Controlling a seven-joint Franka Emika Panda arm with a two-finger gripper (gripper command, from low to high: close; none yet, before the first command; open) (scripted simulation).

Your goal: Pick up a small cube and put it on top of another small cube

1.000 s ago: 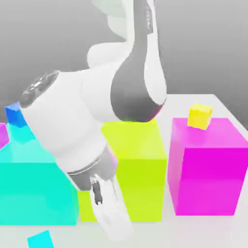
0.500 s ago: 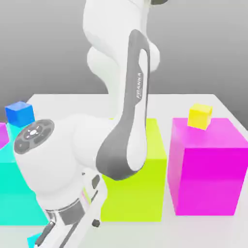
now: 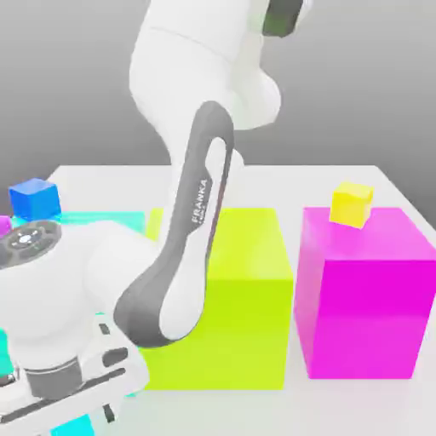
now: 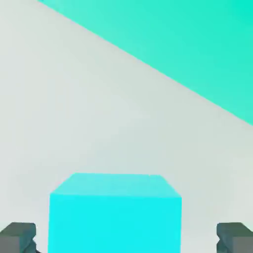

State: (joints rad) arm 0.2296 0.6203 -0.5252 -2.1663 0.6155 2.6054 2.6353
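Observation:
The small cyan cube (image 4: 114, 217) rests on the pale table, right in front of the hand camera. My gripper (image 4: 126, 238) straddles it, one dark fingertip (image 4: 18, 237) on each side and a gap of table showing between each fingertip and the cube. The jaws are open and nothing is held. In the exterior view my hand (image 3: 64, 387) hangs low at the front of the exterior view's left, with a sliver of the cyan cube (image 3: 75, 427) under it. The other small cube (image 3: 35, 198), dark blue, sits up on the big cyan block (image 3: 102, 219) behind my arm.
A big yellow-green block (image 3: 247, 289) stands in the middle and a big magenta block (image 3: 366, 289) at the exterior view's right, with a tiny yellow cube (image 3: 352, 204) on top of it. The big cyan block's wall (image 4: 188, 44) rises close beyond the small cube.
The arm has swung toward the exterior view's left and come down. The hand now sits low over the small cyan cube at the table's front.

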